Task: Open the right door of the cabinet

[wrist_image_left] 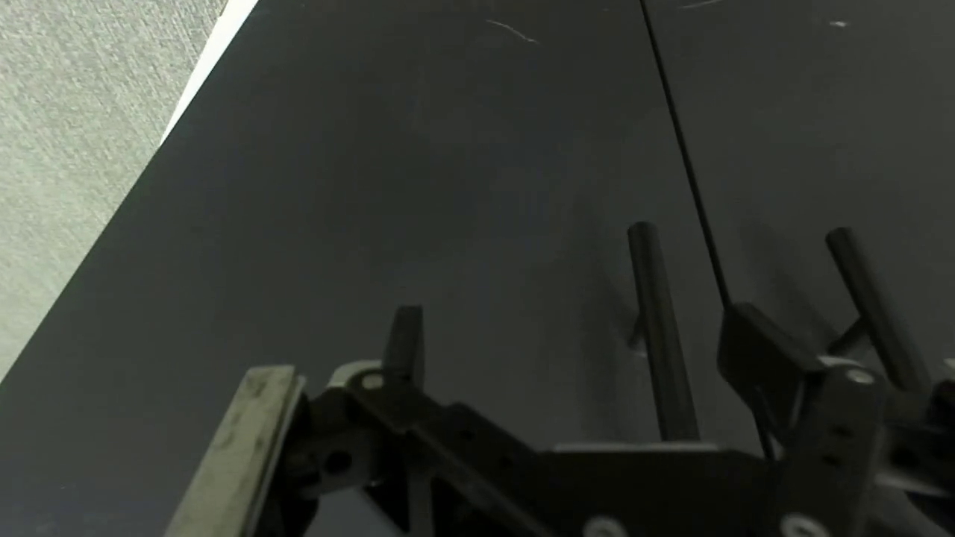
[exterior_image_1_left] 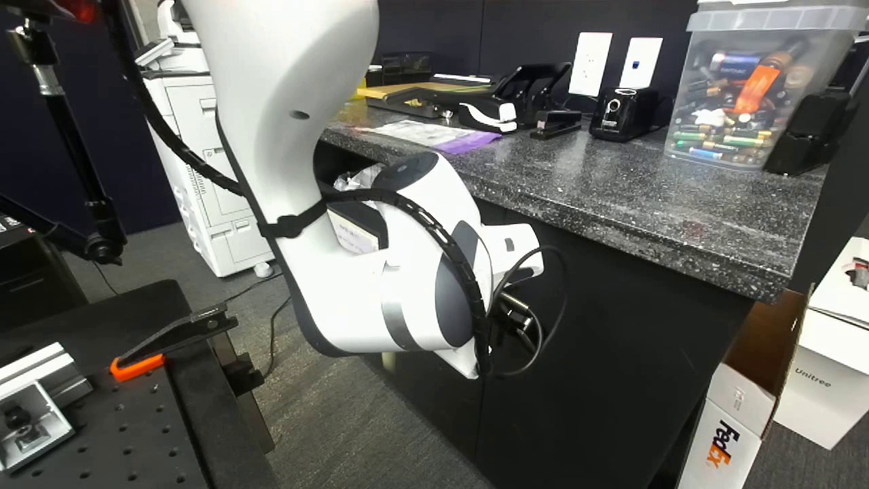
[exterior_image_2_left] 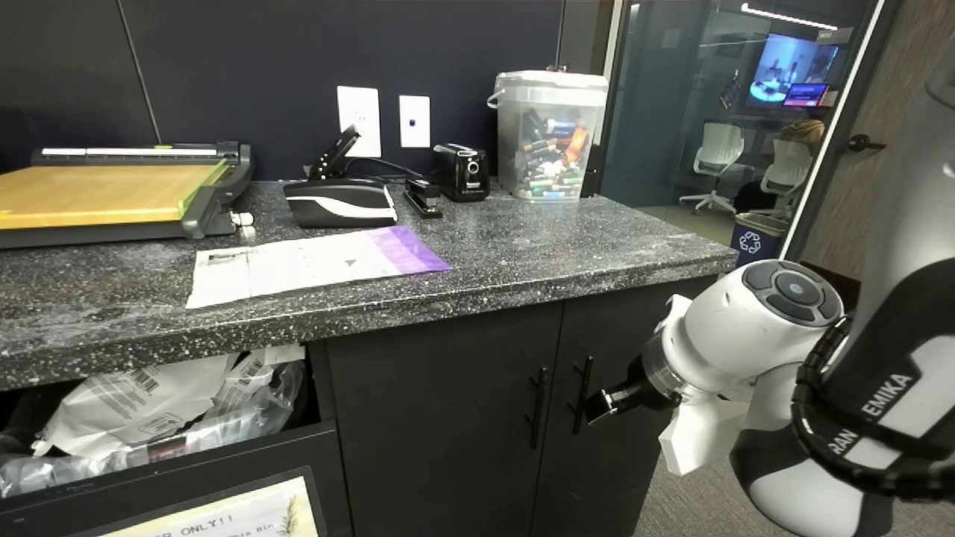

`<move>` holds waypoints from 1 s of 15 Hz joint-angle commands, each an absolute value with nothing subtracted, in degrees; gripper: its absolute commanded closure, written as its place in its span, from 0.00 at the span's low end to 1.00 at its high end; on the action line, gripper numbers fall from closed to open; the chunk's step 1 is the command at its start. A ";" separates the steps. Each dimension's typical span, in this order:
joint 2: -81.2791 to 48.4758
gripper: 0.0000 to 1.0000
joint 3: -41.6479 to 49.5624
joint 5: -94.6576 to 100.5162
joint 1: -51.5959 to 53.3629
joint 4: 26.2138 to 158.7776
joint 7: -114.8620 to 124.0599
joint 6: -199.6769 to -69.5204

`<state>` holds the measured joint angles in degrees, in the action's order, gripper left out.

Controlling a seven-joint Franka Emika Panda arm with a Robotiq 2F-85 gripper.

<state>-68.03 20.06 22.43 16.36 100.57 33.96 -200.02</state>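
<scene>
The cabinet is black with a speckled grey top. Its right door looks closed, flush with the left door; the right door also shows in an exterior view. The wrist picture stands upside down, so the right door lies left of the seam there. Its bar handle stands between the two spread fingers of my gripper, nearer one finger, with gaps on both sides. In an exterior view my gripper is at the right door's handle, hiding part of it.
The left door's handle stands close beside, across the seam; one finger is between the handles. An open bay with plastic packages is left of the doors. A FedEx box stands by the cabinet's right end. A black table is opposite.
</scene>
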 commanded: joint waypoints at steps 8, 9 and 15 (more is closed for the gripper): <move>-73.86 0.18 7.20 1.67 10.28 90.96 6.20 -204.08; -74.18 0.26 6.35 1.77 9.63 90.32 5.47 -204.15; -75.17 0.73 2.84 2.96 6.32 88.87 2.32 -204.66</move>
<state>-73.31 5.29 3.11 8.57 90.44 5.19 -200.02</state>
